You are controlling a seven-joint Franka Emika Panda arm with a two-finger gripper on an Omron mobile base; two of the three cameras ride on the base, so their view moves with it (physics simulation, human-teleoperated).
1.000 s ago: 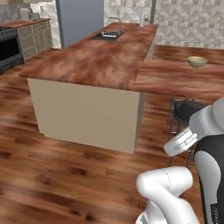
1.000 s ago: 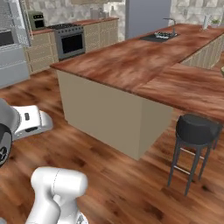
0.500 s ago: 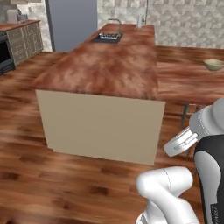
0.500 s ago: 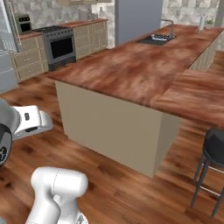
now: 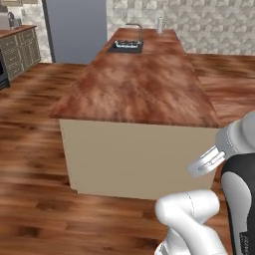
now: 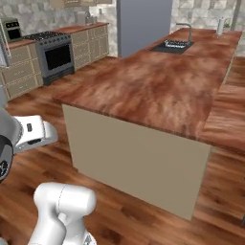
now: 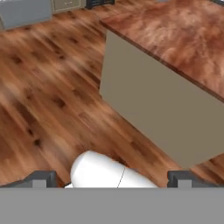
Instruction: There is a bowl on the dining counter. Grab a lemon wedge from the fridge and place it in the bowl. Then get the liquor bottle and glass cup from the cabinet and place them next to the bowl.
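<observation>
Gripper: the gripper shows in the hand view as two dark finger tips far apart at the bottom, jaws spread wide with nothing between them.
Arm: the white arm rises at the lower right of the left base view and at the lower left of the right base view, folded close over its base, apart from the counter.
Island counter: a long island counter with a reddish-brown wood-grain top and plain beige side panels stands straight ahead, its near end facing the base; the hand view looks down at its near corner and the floor beside it.
Sink: a dark sink with a faucet is set into the far end of the island top; it also appears in the right base view.
Fridge: a tall grey fridge stands left of the stove and cabinets, its door open; in the right base view it is only partly seen at the left edge.
Task items: the lemon wedge, bowl, bottle and cup cannot be made out; a small pale upright object near the island's far end is too small to identify.
Stove: a steel range with a dark oven door sits among beige cabinets on the left wall.
Floor: dark wood planks surround the island.
</observation>
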